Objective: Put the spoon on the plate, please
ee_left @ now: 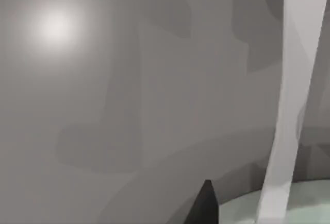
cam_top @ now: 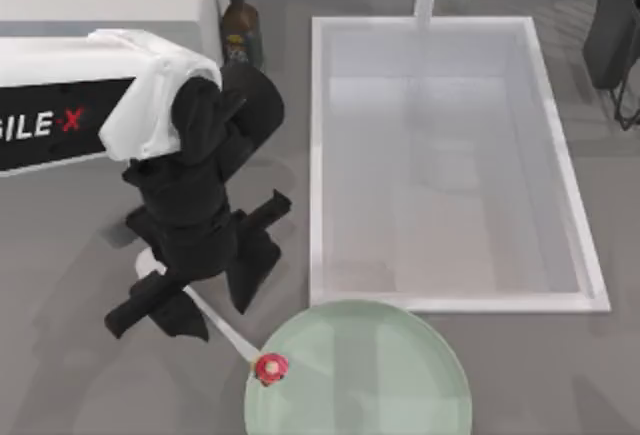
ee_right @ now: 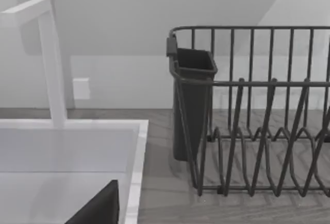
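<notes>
Here, the AgileX left arm's black pincer (cam_top: 190,305) is open around the slim white spoon (cam_top: 222,329), lying slantwise on the grey bench (cam_top: 80,375); one end reaches the left rim of the large round mint-green plate (cam_top: 370,375).

One spoon (cam_top: 225,330), one plate (cam_top: 380,385), one bottle (cam_top: 238,23)

light: soft, even | glare: bright spot on table (ee_left: 54,26) | shadows: faint under left arm
</notes>
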Available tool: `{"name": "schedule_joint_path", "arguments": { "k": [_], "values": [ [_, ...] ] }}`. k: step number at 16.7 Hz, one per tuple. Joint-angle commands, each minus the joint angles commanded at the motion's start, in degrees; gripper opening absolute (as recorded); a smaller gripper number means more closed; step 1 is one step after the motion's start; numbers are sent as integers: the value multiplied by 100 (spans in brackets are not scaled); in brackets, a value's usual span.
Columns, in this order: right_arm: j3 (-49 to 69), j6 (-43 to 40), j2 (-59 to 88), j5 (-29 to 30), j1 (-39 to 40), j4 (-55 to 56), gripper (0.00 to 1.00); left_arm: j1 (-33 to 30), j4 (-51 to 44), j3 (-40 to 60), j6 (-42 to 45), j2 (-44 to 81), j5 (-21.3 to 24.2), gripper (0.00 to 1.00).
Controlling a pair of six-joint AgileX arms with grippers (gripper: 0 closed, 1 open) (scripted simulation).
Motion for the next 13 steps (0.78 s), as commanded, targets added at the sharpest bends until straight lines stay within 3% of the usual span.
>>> {"name": "schedule_joint_path", "arguments": {
  "k": [6,13],
  "values": [
    [0,0,0,0,0,0,100,-1334,-118,388,-3885,358,-154,0],
    [0,0,0,0,0,0,100,-2319,-319,890,-6638,444,-687,0]
  ]
}}
